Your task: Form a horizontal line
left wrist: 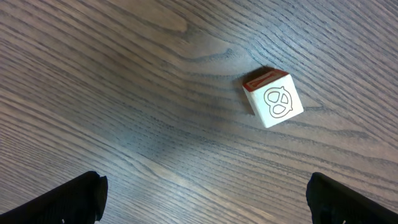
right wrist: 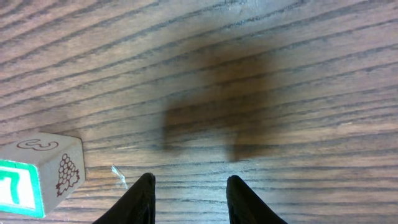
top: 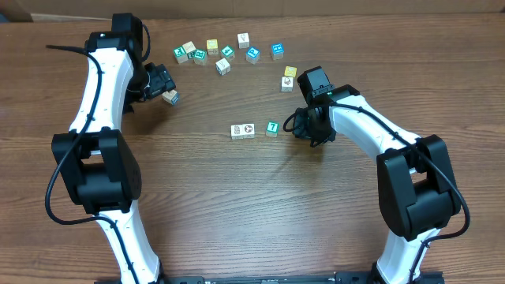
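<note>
The table point(top: 237, 205) is brown wood with a bold dark grain, matt, its lines finely ridged up close. The cubes of the horizontal line point(top: 248, 130) are pale wood with smooth printed faces, white and teal. The loose cube point(left wrist: 273, 99) towards the far left corner has a white satin face and a red-printed side. The right gripper point(right wrist: 189, 199) has smooth, dull black fingers point(right wrist: 140, 199). The arm shells point(top: 102, 79) look like glossy white plastic, their joints point(top: 99, 170) matt black.

The row point(top: 248, 130) lies at the middle of the table point(top: 237, 205), its right end perhaps slightly apart. Loose cubes point(top: 227, 52) lie behind it, a lone cube point(top: 170, 98) to the left.
</note>
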Tool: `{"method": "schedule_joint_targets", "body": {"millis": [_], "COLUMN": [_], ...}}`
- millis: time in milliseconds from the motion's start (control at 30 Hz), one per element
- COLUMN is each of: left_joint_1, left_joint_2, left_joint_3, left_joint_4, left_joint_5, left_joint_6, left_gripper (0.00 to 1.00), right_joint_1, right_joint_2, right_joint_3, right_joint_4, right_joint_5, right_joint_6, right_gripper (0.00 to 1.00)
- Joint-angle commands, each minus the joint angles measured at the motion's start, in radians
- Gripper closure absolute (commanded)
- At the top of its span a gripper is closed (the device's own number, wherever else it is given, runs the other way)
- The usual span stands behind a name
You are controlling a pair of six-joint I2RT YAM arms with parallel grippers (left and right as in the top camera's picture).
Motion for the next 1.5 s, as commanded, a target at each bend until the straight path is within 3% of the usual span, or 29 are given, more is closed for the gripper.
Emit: {"method": "schedule_joint_targets", "body": {"millis": [0, 767, 1067, 1267, 1467], "left_joint_1": [-0.008, -0.008, -0.008, -0.008, -0.008], "left_joint_2": [0.010, 0.010, 0.010, 0.010, 0.010], "left_joint_3": [0.015, 0.015, 0.015, 0.015, 0.015], "left_joint_4": [0.002, 0.002, 0.002, 0.002, 0.002], "left_joint_5": [-0.005, -0.005, -0.005, -0.005, -0.005], "left_joint_6": [0.009, 0.009, 0.009, 0.009, 0.009], "left_gripper": [0.00, 0.00, 0.00, 0.00, 0.00], "right_joint_1": [-0.001, -0.001, -0.001, -0.001, -0.001], "right_joint_2": [-0.023, -0.023, -0.023, -0.023, -0.023], "right_joint_3": [-0.004, -0.004, -0.004, -0.004, -0.004], "right_joint_4": [0.006, 0.034, 0.051, 0.060, 0.059], "right_joint_5": [0.007, 0.006, 0.007, 0.007, 0.007], "right_joint_6": [0.004, 0.004, 0.003, 0.004, 0.004], "right_gripper": [0.66, 0.67, 0.90, 0.96, 0.96]}}
